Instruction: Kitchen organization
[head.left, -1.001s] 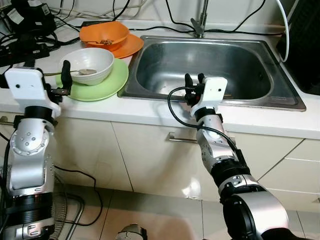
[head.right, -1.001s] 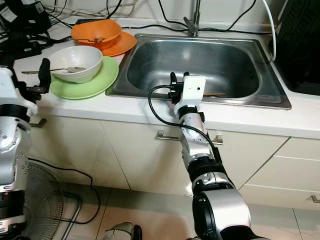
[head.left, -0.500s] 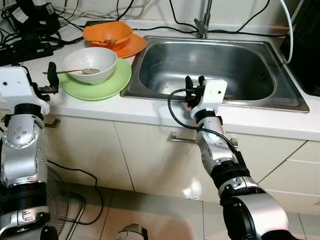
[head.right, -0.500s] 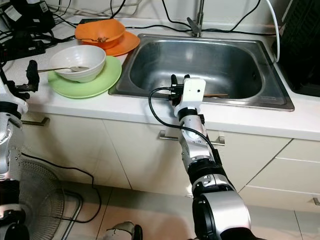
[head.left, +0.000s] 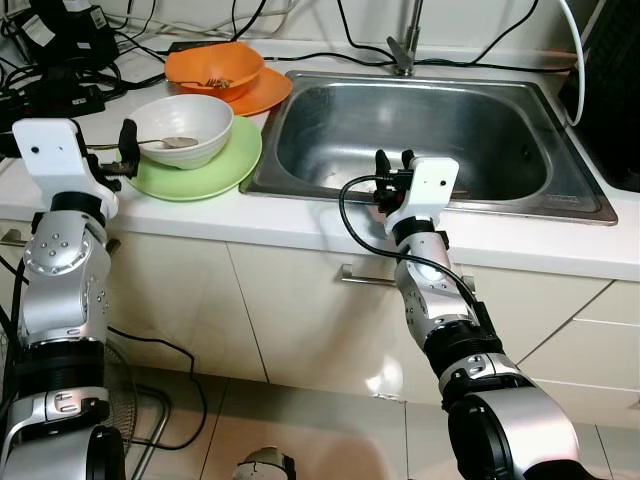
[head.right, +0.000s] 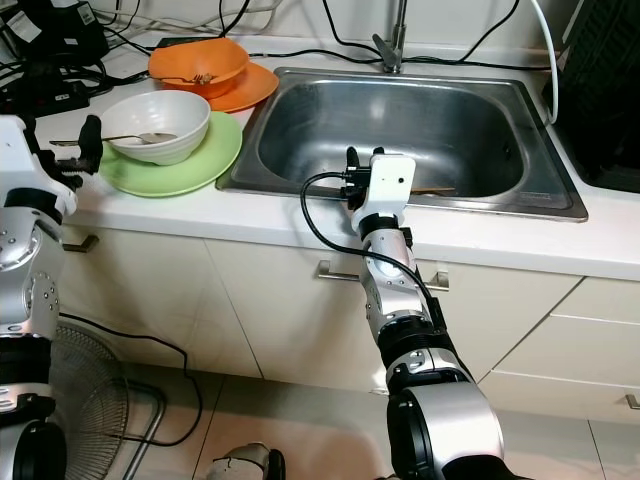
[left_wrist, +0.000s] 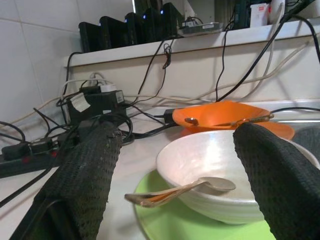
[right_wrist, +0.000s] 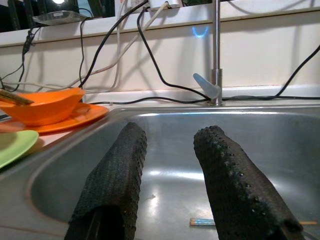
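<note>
Now the left end effector (left_wrist: 175, 165), fingers spread, faces the white bowl's (head.left: 183, 128) spoon (left_wrist: 182, 191); the right end effector (head.left: 392, 163) gapes above the sink (head.left: 420, 130).

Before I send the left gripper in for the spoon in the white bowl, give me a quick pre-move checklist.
1. Left gripper open wide: ok.
2. Spoon lined up between the fingers, handle pointing toward the gripper: ok.
3. Spoon free to lift, resting loose over the rim of the white bowl: ok.
4. White bowl seated on the green plate: ok.
5. Right gripper out of the way, open at the front edge of the sink: ok.
6. Cables behind the bowl clear of the approach: cannot tell.
</note>
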